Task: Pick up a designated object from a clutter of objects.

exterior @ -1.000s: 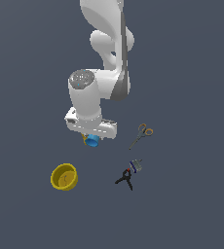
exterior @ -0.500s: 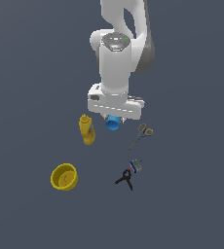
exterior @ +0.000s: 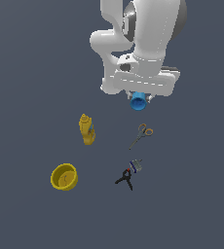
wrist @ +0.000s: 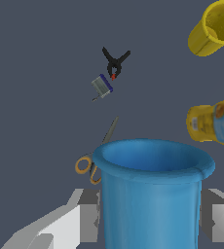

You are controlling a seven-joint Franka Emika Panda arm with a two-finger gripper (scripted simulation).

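In the exterior view we see the pincer clenched on the blue cup, which hangs below the white hand, clear of the tabletop and above the other things. In the wrist view the blue cup fills the lower middle, its open rim toward the top of the picture, with a grey finger pressed against one side and the other finger against the opposite side. The remaining clutter lies well apart from the cup. The orange-handled scissors are the nearest item, lying below the cup in the exterior view with blades pointing toward the lower left. Further down sit the small grey item and the black clamp, just beside one another, possibly touching. The yellow bottle lies toward the exterior view's left of the scissors, with open tabletop between them. The yellow bowl sits lower and further left, apart from the bottle. We see wide bare tabletop on the exterior view's left and right edges and along the bottom. In the wrist view the scissors' handles peek out just beside the cup's rim, while the clamp and grey item lie beyond.
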